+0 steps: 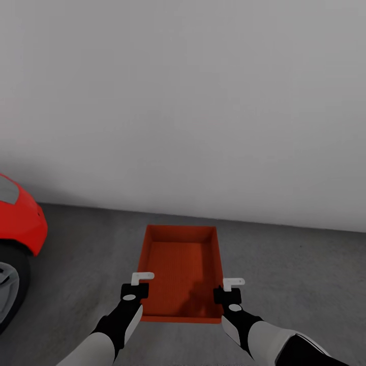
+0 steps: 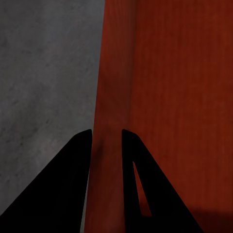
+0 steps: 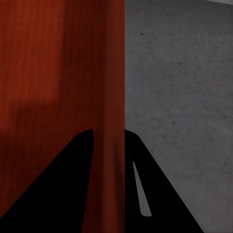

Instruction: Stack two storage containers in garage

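Note:
One orange-red storage container [image 1: 180,264] with no lid lies lengthwise in front of me over the dark grey garage floor [image 1: 290,274]. My left gripper [image 1: 138,285] is shut on its left side wall, near the end closest to me. My right gripper [image 1: 230,288] is shut on the right wall opposite. In the left wrist view the black fingers [image 2: 73,184] straddle the thin wall [image 2: 109,97]. The right wrist view shows the same grip on the other wall [image 3: 109,73]. I cannot tell whether the box rests on the concrete or hangs just above it. The second container is out of view.
A red car [image 1: 18,218] with a dark wheel stands at the left edge. A plain pale grey wall [image 1: 203,101] rises just beyond the container's far end. Bare concrete spreads to the right and left of the box.

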### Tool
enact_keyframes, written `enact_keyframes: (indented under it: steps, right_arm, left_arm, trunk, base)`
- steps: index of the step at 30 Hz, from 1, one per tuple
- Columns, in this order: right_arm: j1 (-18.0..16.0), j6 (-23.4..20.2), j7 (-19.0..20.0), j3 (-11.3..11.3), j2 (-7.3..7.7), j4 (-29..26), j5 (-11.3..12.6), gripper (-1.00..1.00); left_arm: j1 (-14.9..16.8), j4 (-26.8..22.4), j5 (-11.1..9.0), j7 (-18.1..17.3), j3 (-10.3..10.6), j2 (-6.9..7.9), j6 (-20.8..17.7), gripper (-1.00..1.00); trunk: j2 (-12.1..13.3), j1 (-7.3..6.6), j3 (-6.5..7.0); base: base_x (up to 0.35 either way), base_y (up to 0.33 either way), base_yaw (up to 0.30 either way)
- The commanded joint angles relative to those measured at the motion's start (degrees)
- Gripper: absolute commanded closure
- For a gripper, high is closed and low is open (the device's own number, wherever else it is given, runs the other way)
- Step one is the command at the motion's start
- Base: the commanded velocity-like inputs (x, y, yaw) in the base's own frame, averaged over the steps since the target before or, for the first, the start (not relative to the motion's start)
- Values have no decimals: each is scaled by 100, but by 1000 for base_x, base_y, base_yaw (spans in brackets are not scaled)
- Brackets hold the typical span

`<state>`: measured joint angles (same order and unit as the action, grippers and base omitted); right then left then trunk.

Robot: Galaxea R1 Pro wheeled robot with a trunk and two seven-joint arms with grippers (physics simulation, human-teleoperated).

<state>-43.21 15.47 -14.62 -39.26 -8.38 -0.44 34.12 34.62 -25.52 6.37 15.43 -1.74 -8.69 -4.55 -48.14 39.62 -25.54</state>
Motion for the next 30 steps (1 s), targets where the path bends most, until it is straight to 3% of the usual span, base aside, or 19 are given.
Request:
enact_keyframes:
  steps: [1, 30]
  right_arm:
    - [-4, 44, 12, 112, -129, -88, -11, 100]
    - [-4, 44, 12, 112, -129, -88, -11, 100]
  left_arm:
    - [1, -7, -273, 39, -151, -10, -55, 100]
    - [1, -23, -268, 39, -151, -10, -55, 100]
  trunk:
    - [-5, 0, -15]
    - [-5, 0, -282]
  base:
    - [0, 0, 0]
    - [0, 0, 0]
